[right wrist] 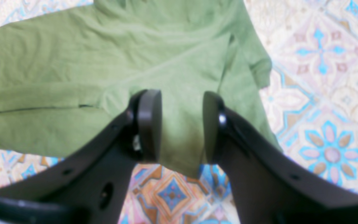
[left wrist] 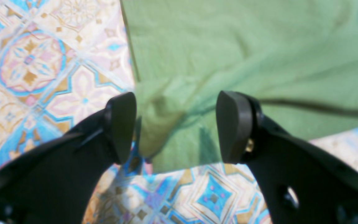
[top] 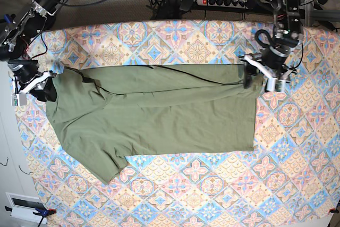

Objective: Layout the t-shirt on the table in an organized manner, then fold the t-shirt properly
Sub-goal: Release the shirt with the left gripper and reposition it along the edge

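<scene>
The olive-green t-shirt (top: 159,110) lies spread lengthwise on the patterned table (top: 212,184), with one sleeve (top: 106,166) pointing to the near left. My left gripper (top: 261,78) is at the shirt's far right corner. In the left wrist view it (left wrist: 175,105) is open, its pads straddling that corner of the shirt (left wrist: 244,46) over the table (left wrist: 29,62). My right gripper (top: 33,87) is at the shirt's far left end. In the right wrist view it (right wrist: 182,99) stands open, with a flap of the shirt (right wrist: 104,56) between its pads, high over the table (right wrist: 322,93).
A power strip with cables (top: 223,1) lies beyond the table's left edge. The table's left edge (top: 16,131) is close to my right gripper. The patterned cloth shows bare along the near side (top: 223,200) and far side (top: 175,41).
</scene>
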Robot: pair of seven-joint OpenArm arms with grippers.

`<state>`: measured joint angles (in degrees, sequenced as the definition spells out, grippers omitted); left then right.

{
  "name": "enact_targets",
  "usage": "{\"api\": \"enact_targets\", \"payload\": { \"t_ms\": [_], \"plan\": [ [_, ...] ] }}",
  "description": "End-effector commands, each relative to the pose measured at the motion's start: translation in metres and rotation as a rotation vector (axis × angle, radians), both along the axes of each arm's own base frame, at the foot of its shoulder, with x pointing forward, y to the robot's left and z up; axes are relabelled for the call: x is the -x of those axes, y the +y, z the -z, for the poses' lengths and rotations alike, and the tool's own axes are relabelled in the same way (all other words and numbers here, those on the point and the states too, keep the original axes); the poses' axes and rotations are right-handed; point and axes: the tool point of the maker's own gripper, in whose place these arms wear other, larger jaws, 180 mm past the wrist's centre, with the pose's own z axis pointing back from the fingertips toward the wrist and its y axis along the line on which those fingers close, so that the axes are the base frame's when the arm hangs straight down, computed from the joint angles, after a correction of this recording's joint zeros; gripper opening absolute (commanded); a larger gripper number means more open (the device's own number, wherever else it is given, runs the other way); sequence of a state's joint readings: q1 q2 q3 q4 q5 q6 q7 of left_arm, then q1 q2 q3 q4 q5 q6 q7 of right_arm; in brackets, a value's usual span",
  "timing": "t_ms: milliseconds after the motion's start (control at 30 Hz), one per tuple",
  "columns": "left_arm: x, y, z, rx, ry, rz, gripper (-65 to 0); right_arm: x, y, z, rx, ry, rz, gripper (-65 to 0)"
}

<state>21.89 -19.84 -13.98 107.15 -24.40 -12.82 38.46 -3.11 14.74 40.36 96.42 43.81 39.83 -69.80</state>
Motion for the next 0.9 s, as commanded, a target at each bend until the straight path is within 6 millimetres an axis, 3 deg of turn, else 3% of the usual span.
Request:
{"api": "enact_targets", "payload": {
  "t_ms": [0, 233, 367, 567, 733, 867],
  "plan": [
    [-0.007, 0.010, -0.019, 0.020, -0.059, -0.024, -24.8, -0.006, -0.005, -0.015, 0.017, -0.050, -0.002, -43.6],
    [-0.043, 0.038, -0.054, 0.066, -0.065, -0.091, -24.8, 0.002, -0.020, -0.001, 0.119, 0.039, 0.031, -43.6],
    [-0.067, 0.039, -0.071, 0.067, -0.074, -0.085, -24.8, -0.010, -0.008, -0.001, 0.137, 0.042, -0.012, -43.6],
    [-0.106, 0.050, -0.060, 0.145, -0.022, -0.123, -24.8, -0.032, -0.001, -0.016, 0.133, -0.010, -0.033, -43.6],
    [-0.136, 0.062, -0.051, 0.222, 0.007, -0.169, -24.8, -0.035, -0.011, -0.017, 0.191, 0.013, -0.008, -43.6],
    [-0.165, 0.051, -0.043, 0.262, 0.037, -0.151, -24.8, -0.032, -0.016, -0.013, 0.220, 0.039, 0.003, -43.6]
  ]
}}
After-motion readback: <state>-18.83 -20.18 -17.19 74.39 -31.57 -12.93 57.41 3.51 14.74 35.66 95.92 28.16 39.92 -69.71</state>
